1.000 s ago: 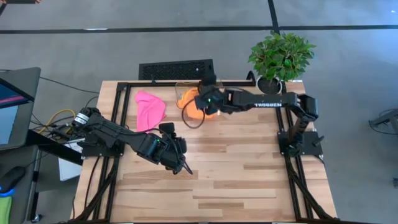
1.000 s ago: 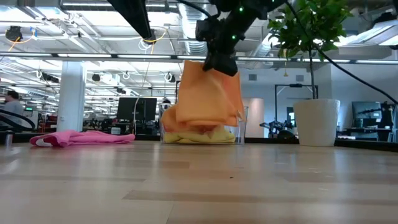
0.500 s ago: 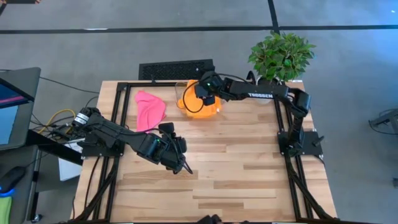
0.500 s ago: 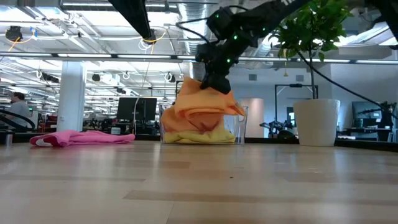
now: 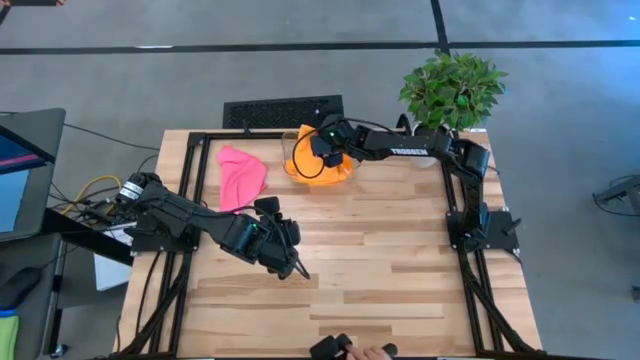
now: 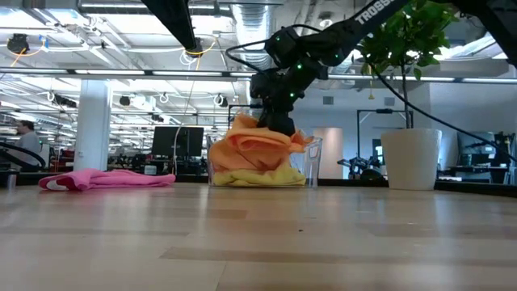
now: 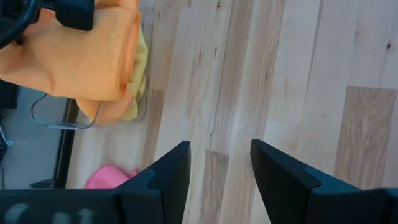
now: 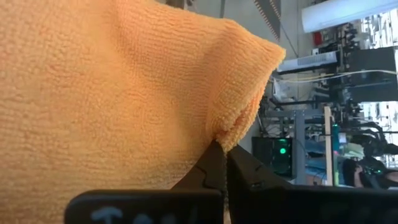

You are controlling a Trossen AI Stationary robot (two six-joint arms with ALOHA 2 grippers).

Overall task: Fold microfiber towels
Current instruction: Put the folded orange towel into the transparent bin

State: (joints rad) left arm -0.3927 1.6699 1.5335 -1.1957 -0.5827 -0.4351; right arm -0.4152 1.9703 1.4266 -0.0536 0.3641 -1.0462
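Right arm stretched over bin (image 6: 311,162), fingers (image 8: 217,168) clamped on orange towel (image 5: 325,170), left fingers (image 7: 273,168) apart

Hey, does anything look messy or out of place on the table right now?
Yes. The orange towel is heaped above the rim of the clear bin, bunched rather than folded, with the right gripper pinching it, jaws shut. The pink towel lies crumpled on the table beside the bin.
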